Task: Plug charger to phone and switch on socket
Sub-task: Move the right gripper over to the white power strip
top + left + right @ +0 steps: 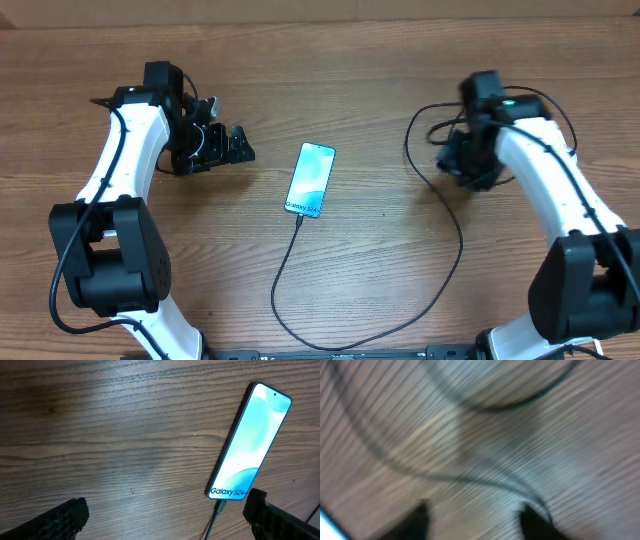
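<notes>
The phone [310, 180] lies flat in the middle of the table, its blue screen lit with "Galaxy S24" text. It also shows in the left wrist view [249, 442]. The charger cable [273, 295] has its tip in the phone's bottom port [220, 507]. From there it runs down, loops right and comes up to my right gripper, showing blurred in the right wrist view [485, 407]. Its plug is hidden. My left gripper [240, 150] is open and empty just left of the phone [165, 517]. My right gripper [465, 165] is open over the cable loop [475, 522]. The socket is out of view.
The wooden table [370, 90] fills all views. The cable's loops lie on it around my right arm and along the front edge. The right wrist view is motion-blurred.
</notes>
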